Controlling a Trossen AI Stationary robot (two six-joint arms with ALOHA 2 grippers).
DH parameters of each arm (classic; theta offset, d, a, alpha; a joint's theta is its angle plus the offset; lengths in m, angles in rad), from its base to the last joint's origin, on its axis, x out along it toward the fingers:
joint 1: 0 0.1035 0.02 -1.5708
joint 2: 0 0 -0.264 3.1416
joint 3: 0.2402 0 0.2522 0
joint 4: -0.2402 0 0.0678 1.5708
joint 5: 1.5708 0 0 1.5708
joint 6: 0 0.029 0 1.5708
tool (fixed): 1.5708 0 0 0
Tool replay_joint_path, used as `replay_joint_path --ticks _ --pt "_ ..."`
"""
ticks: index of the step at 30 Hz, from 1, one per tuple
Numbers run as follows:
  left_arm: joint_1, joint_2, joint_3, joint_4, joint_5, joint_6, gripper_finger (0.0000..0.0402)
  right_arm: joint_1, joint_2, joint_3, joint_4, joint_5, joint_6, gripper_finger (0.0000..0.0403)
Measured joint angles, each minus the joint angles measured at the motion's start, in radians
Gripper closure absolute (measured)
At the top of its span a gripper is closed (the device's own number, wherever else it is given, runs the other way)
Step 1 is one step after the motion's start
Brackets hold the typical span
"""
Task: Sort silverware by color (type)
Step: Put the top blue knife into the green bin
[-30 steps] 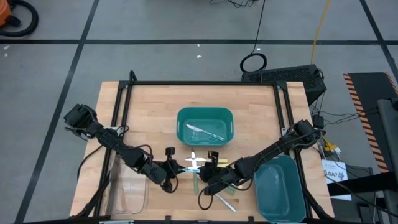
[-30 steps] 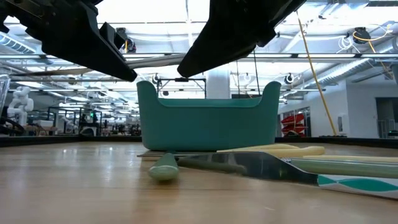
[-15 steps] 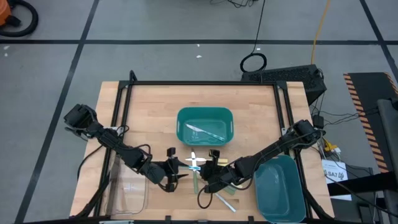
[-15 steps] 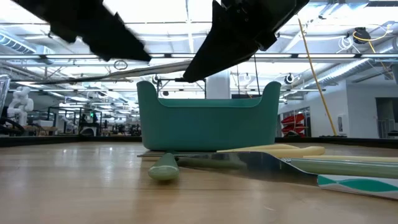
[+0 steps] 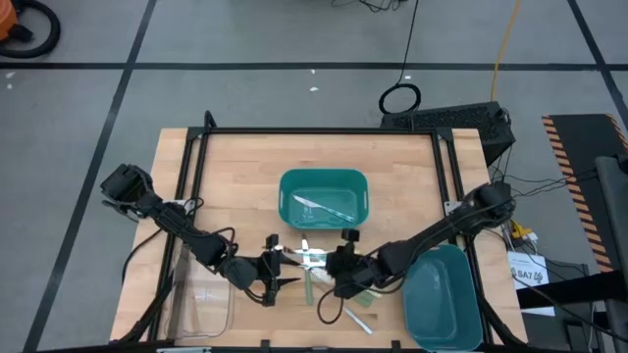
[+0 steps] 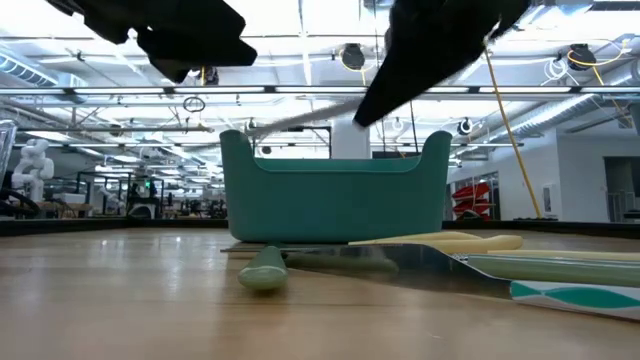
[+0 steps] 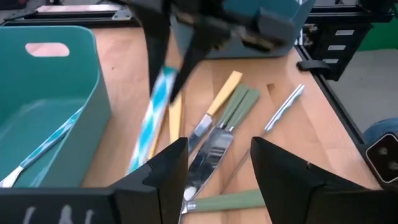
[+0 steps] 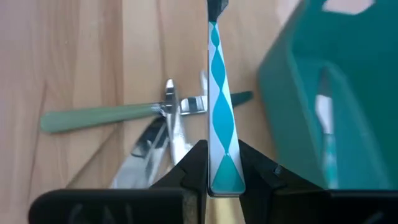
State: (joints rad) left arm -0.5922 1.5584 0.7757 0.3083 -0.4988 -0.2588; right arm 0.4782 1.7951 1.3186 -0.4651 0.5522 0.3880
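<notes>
The right gripper (image 8: 222,163) is clamped on a teal-and-white patterned piece (image 8: 218,106), holding it clear above the table near the middle of the near edge, just in front of the centre teal bin (image 5: 323,199) where a matching patterned piece (image 7: 46,149) already lies. The left gripper (image 7: 214,163) hangs just to its left with fingers spread and nothing between them. My read: the carry into that centre bin is the step in hand, and doing it well means keeping the piece level, getting it fully over the rim before the fingers part, and letting the left arm stay out of the path. On the wood below sit the rest of the silverware (image 7: 214,127): green-handled and pale yellow-handled pieces overlapping in a loose heap, plus a teal-and-white patterned one (image 7: 283,109) a little apart. Hard to say how many are stacked there, since handles cross and the arms cover part of the pile from above. The head of the held piece isn't clear in any view, so fork, knife or spoon, I can't tell
</notes>
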Motion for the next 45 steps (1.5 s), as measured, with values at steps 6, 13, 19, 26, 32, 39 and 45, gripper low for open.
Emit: replay_joint_path --ticks 6,13,19,26,32,39,45 --pt "0.001 -0.003 0.0 0.042 -0.002 0.056 0.0218 -0.024 -0.142 0.0 -0.141 0.031 -0.06 0.0349" --pt "0.026 -0.003 0.0 0.057 -0.002 0.132 0.0218 -0.112 -0.276 0.0 -0.29 0.051 -0.091 0.0349" --pt "0.074 -0.003 0.0 0.056 -0.001 0.158 0.0218 -0.223 -0.312 0.0 -0.347 -0.005 -0.181 0.0349" --pt "0.134 -0.003 0.0 0.052 0.067 0.203 0.0218 -0.323 -0.312 0.0 -0.418 -0.086 -0.268 0.0349" --pt "0.183 -0.003 0.0 0.039 0.163 0.21 0.0218 -0.399 -0.313 0.0 -0.453 -0.118 -0.321 0.0349" --pt "0.209 -0.003 0.0 -0.005 0.169 0.203 0.0218 -0.485 -0.312 0.0 -0.435 -0.172 -0.403 0.0349" --pt "0.212 -0.003 0.0 -0.02 0.169 0.168 0.0218 -0.532 -0.312 0.0 -0.386 -0.234 -0.442 0.0349"
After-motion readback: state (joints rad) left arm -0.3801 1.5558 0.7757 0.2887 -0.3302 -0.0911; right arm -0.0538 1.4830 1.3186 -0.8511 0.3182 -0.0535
